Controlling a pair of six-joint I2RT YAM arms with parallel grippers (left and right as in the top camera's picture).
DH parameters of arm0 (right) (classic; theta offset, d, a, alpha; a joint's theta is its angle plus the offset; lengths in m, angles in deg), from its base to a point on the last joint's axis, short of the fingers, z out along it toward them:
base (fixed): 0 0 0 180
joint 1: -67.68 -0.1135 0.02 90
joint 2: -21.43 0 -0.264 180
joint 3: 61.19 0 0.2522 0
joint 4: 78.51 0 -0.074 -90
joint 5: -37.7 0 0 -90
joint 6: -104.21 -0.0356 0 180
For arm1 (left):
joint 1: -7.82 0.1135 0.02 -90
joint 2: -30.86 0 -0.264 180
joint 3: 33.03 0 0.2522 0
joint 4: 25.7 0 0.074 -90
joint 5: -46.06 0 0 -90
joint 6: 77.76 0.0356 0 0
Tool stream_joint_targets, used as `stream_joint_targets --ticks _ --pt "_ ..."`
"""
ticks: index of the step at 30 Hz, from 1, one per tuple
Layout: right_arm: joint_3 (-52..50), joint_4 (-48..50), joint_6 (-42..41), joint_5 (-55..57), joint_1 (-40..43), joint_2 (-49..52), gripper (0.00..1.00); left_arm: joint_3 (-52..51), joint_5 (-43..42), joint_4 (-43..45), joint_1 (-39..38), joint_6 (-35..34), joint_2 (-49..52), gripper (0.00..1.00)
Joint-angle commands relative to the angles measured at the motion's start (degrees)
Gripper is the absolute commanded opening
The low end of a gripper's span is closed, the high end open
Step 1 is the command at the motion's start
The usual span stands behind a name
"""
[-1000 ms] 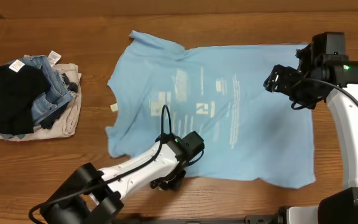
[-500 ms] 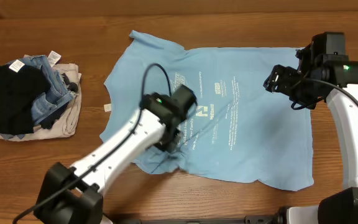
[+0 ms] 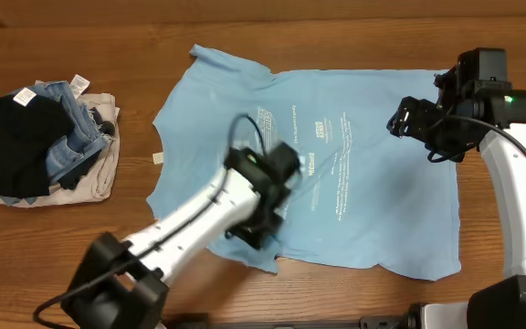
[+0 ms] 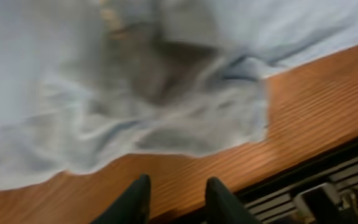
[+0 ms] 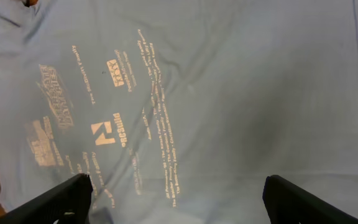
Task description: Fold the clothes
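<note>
Left wrist view blurred, left gripper (image 4: 178, 182) slightly parted above rumpled T-shirt (image 3: 373, 183) hem, right gripper (image 5: 178, 180) spread wide

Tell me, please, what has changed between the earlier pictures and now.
The left gripper, shut at the near hem of the large light-blue cotton T-shirt a second ago, swept up over the print, dragging fabric, then drew back and opened, letting go; that hem now lies rumpled. The right gripper stayed open over the shirt's right side; the pile of black, denim and beige clothes stayed put.
</note>
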Motion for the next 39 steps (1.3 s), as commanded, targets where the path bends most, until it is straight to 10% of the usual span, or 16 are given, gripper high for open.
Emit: stream_joint_targets --ticks 1,12,18,27,39 --pt "-0.11 0.22 -0.39 -0.17 0.17 0.15 0.92 -7.65 -1.53 5.03 -4.70 -7.93 0.31 0.35" --pt "-0.11 0.72 -0.39 -0.17 0.17 0.17 0.92 -17.14 6.62 20.20 -4.28 -11.08 0.31 0.57" --pt "-0.11 0.70 -0.39 -0.17 0.17 0.17 0.92 -15.69 -2.05 14.25 -4.26 -7.13 0.26 0.04" --pt "-0.11 0.72 -0.42 -0.20 0.17 0.17 0.92 3.28 -10.10 -8.57 -3.04 12.24 0.26 0.04" --pt "-0.11 0.22 -0.42 -0.22 0.17 0.17 0.92 4.11 -1.09 9.66 18.69 13.38 10.25 0.05"
